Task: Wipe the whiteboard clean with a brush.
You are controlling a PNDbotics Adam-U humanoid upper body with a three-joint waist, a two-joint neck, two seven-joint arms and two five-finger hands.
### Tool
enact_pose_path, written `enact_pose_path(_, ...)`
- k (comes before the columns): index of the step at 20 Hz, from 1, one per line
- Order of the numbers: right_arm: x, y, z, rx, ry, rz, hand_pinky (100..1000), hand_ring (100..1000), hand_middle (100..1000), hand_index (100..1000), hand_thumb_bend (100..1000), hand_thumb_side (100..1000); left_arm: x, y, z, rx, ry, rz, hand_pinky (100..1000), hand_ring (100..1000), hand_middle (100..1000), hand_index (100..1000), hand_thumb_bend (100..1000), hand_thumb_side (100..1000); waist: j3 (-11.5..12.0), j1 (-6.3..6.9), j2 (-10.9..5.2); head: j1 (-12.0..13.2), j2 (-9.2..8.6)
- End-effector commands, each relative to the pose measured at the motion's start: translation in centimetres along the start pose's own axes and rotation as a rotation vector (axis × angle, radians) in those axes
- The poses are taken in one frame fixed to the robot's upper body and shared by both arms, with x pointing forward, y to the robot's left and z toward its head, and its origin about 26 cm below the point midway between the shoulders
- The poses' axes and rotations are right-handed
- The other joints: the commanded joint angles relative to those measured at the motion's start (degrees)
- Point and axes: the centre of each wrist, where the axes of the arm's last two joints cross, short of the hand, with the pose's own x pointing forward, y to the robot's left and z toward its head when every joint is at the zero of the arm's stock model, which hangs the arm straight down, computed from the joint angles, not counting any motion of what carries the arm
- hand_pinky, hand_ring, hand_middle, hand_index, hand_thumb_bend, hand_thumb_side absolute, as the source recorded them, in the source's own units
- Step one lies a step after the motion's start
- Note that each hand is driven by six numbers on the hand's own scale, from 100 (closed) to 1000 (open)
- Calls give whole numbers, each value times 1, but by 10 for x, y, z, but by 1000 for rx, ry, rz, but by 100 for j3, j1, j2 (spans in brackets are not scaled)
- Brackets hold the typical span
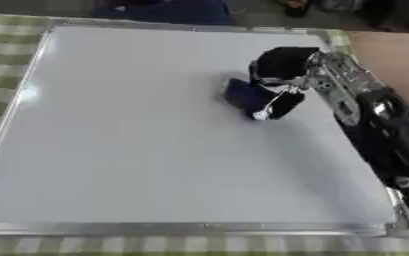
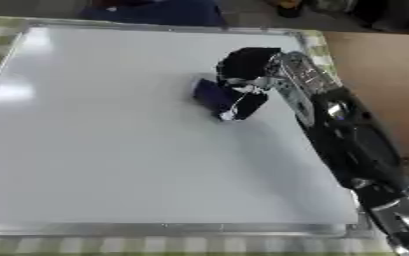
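Now the whiteboard (image 1: 137,150) fills most of the view and serves as the landmark. It is a large flat rectangle with a smooth, pale grey-white surface and a thin silver metal frame. Under it lies a tablecloth (image 1: 6,45) with a green and cream check pattern, which shows as narrow strips at the whiteboard's left, near and far edges. To the right of the whiteboard, a brown wooden surface (image 1: 391,55) is visible. Beyond the far edge of the whiteboard there is something dark blue (image 2: 155,12), soft like cloth; I cannot say what it is.

The robot's right arm (image 2: 347,145) comes from the lower right corner and lies across the right side of the whiteboard, so it hides a part of the right frame. The arm is black and glossy with silver metal parts near the wrist.

The right hand (image 1: 282,67) is over the upper right part of the whiteboard. Its fingers are curled down around the brush (image 1: 247,96), a small dark blue block that sits on the whiteboard surface just left of the hand. A small white spot shows at the lower end of the fingers. The board surface around the brush looks clean, with no marks I can see.
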Motion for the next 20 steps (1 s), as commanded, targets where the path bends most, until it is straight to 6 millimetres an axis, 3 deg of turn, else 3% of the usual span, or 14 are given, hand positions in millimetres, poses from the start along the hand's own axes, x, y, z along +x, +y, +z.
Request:
enact_pose_path(1, -9, -10, 12, 27, -11, 43, 517, 522, 208, 388, 305, 702, 6, -3, -5, -19, -24, 6, 451, 498, 517, 523, 108, 969, 0, 20, -146, -16, -71)
enact_pose_path(6, -8, -9, 12, 28, -36, 16, 512, 523, 219, 392, 302, 705, 6, -3, -5, -20, -24, 7, 451, 498, 517, 523, 108, 969, -3, 22, -147, -14, -79)
enact_pose_path(8, -8, -9, 12, 28, -43, 5, 516, 560, 276, 401, 301, 706, 6, -4, -5, -21, -23, 7, 451, 498, 517, 523, 108, 970, -6, 22, -144, -11, -81)
enact_pose_path(11, -9, -10, 13, 25, -49, -9, 514, 571, 291, 389, 291, 704, 6, -4, -6, -22, -22, 8, 451, 498, 517, 523, 107, 970, -8, 26, -140, -10, -80)
enact_pose_path(20, -9, -10, 15, 29, -66, -28, 511, 579, 290, 354, 135, 670, 6, -4, -6, -25, -22, 9, 451, 499, 518, 523, 107, 972, 16, 23, -127, -21, -99)
